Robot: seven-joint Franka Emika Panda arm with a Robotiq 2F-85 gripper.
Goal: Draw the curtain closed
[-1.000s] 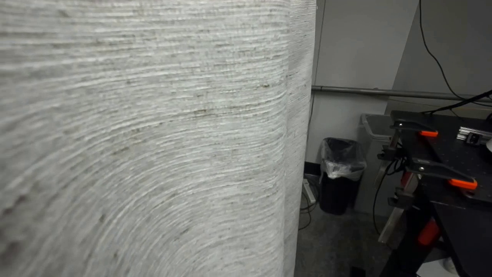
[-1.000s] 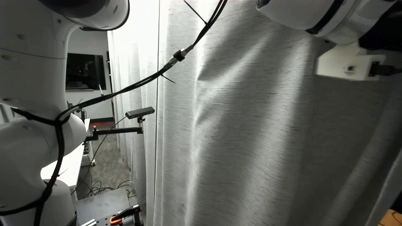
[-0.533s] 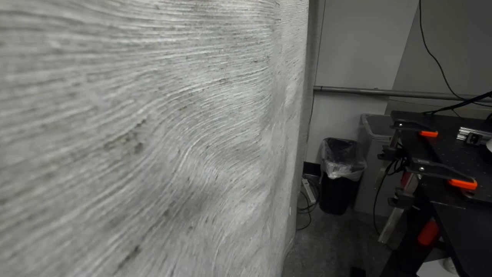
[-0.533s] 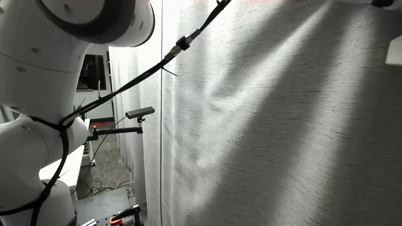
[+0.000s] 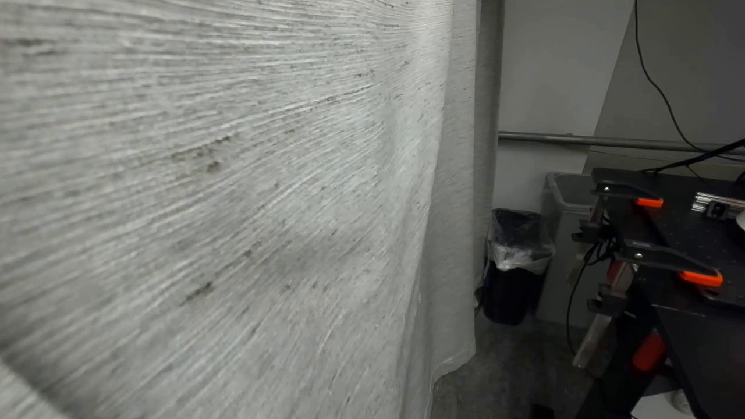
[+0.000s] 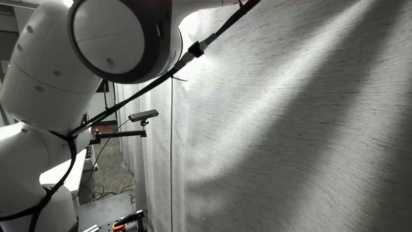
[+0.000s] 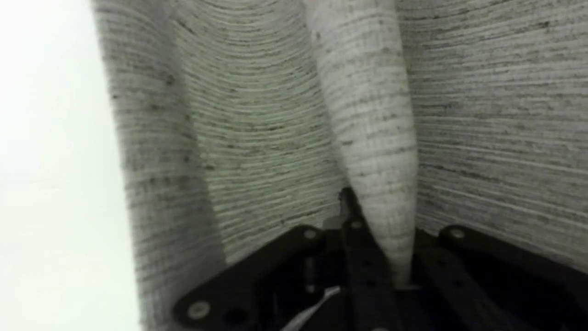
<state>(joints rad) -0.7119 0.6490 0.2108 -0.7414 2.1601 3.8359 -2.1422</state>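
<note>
The light grey streaked curtain [image 5: 244,192] fills most of an exterior view. It also spreads over the right side of an exterior view [image 6: 273,135], its folds pulled slanting to the upper right. In the wrist view the curtain [image 7: 262,105] surrounds my gripper [image 7: 383,220], and one fold runs down between the fingers. My gripper is shut on that fold. The fold partly hides the fingertips. The gripper is out of sight in both exterior views; only the arm's links [image 6: 122,42] show.
A black bin [image 5: 512,279] with a clear liner and a grey bin stand beyond the curtain's edge, beside a black table [image 5: 698,244] with orange-tipped clamps. A camera on a stand [image 6: 143,115] is close to the curtain. A black cable [image 6: 145,93] hangs from the arm.
The arm's upper links have swung right and lower, and the wrist has left the frame at the upper right. The curtain's folds are drawn up to the right; more fabric covers the wall.
</note>
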